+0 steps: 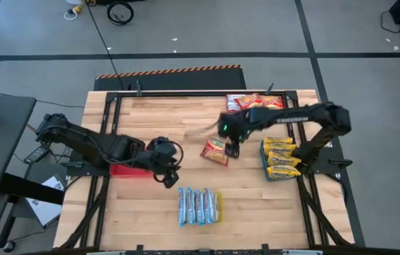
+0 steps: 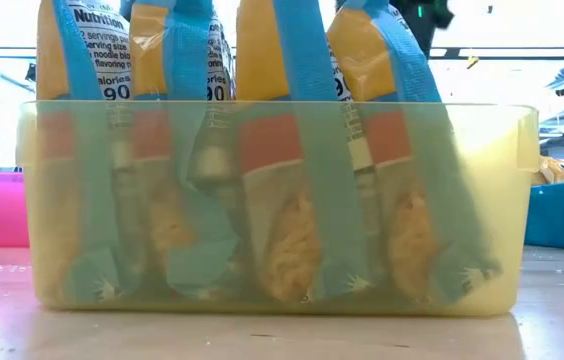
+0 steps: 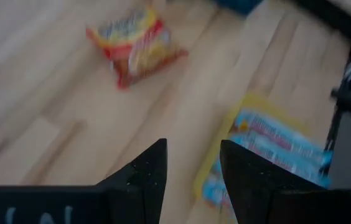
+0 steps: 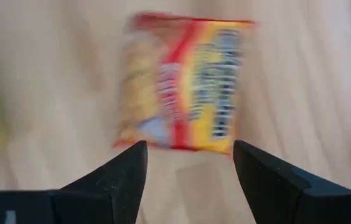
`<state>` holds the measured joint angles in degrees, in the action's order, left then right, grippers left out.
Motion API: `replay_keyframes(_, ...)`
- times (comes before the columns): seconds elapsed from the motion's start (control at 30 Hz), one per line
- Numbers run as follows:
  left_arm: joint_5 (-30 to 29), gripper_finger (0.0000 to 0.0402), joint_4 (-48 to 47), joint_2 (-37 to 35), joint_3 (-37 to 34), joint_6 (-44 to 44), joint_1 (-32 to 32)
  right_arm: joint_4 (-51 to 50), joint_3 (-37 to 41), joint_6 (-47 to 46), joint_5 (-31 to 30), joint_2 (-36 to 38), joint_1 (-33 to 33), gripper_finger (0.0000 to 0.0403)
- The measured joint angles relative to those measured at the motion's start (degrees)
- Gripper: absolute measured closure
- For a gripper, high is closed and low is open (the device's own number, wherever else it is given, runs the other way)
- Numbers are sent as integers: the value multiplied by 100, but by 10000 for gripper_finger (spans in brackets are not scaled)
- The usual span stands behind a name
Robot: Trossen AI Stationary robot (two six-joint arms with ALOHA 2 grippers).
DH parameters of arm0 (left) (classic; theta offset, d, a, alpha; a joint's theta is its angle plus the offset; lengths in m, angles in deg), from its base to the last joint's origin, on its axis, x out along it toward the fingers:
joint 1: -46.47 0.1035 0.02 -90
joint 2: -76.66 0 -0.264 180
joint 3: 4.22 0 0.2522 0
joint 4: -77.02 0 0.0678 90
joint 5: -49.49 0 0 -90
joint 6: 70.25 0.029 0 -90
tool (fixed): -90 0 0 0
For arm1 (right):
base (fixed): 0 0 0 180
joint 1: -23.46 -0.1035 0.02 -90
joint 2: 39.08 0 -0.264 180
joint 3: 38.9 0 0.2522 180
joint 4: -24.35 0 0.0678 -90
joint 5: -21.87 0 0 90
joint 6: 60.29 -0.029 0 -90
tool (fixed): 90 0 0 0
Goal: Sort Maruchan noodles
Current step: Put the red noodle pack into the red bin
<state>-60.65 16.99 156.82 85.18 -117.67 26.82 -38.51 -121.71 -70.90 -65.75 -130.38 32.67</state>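
Fingers (image 4: 188, 163) of your right arm stand apart, straddling the red-and-yellow noodle packet (image 4: 185, 87) just ahead, likely lined up to grasp; left fingers (image 3: 191, 163) wait apart, empty.

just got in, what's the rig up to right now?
It's sorting noodle packets by colour. The right end effector hangs open over a loose red packet mid-table, nothing gripped yet. The left end effector is open and empty, near the red tray. Blue packets fill the yellow tray at the front, yellow packets sit in the blue tray on the right, more red packets lie at the back.
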Motion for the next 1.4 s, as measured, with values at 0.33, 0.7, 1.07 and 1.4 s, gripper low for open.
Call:
replay_keyframes(0.33, 440, 249, -497, -426, -266, -153, 310, 1764, 1328, -1177, 1170, -10, 1371, 159)
replay_keyframes(0.7, 1075, 249, 2853, -1553, -2672, 264, 1065, 2759, 1349, -1003, 1948, -989, 1295, 194)
replay_keyframes(1.07, 1356, 245, 4093, -1105, -3491, 380, 1840, 2836, 1051, 195, 864, -731, 908, 391)
replay_keyframes(1.4, 2737, 174, 4664, -837, -3473, 1251, 3303, 1971, -319, 2126, -490, -381, -4, 396)
